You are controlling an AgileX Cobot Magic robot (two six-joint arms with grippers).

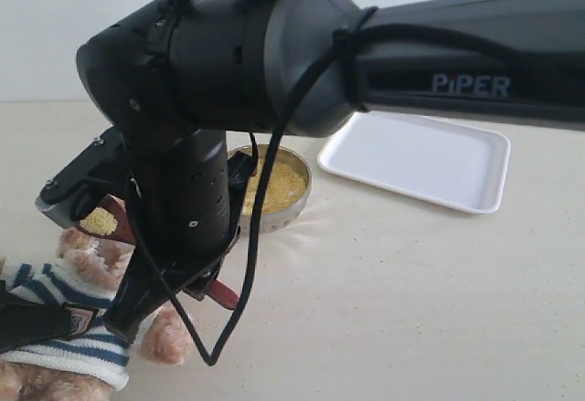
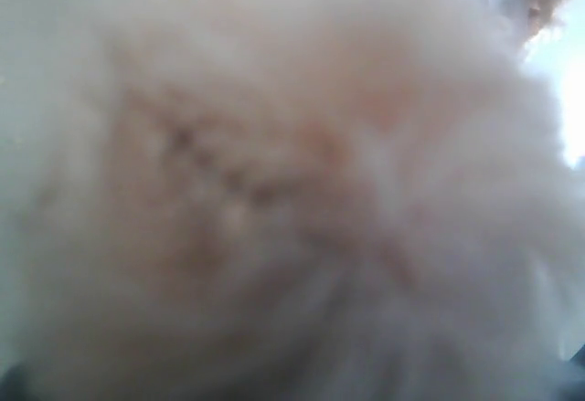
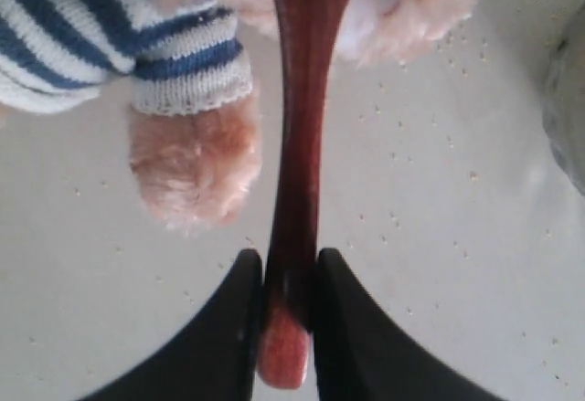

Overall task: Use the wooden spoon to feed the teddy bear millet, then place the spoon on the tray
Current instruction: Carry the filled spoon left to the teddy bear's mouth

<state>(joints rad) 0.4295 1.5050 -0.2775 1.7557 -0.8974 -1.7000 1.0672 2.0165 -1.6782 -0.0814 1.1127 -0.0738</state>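
The teddy bear (image 1: 84,257) in its striped sweater lies at the lower left of the exterior view. Its blurred fur (image 2: 274,191) fills the left wrist view, and a paw (image 3: 196,168) shows in the right wrist view. My right gripper (image 3: 291,273) is shut on the handle of the wooden spoon (image 3: 297,145). The spoon's bowl carries millet (image 1: 99,223) right at the bear's face. My right gripper (image 1: 203,280) reaches across from the right. A black finger of my left gripper (image 1: 37,323) lies across the bear's sweater. The tray (image 1: 416,159) lies at the back right.
A silver bowl (image 1: 294,202) of millet stands just behind the right arm's wrist, between the bear and the tray. Loose grains (image 3: 402,191) speckle the pale tabletop. The right forearm (image 1: 457,54) spans the upper view, and a black cable (image 1: 247,264) hangs from it.
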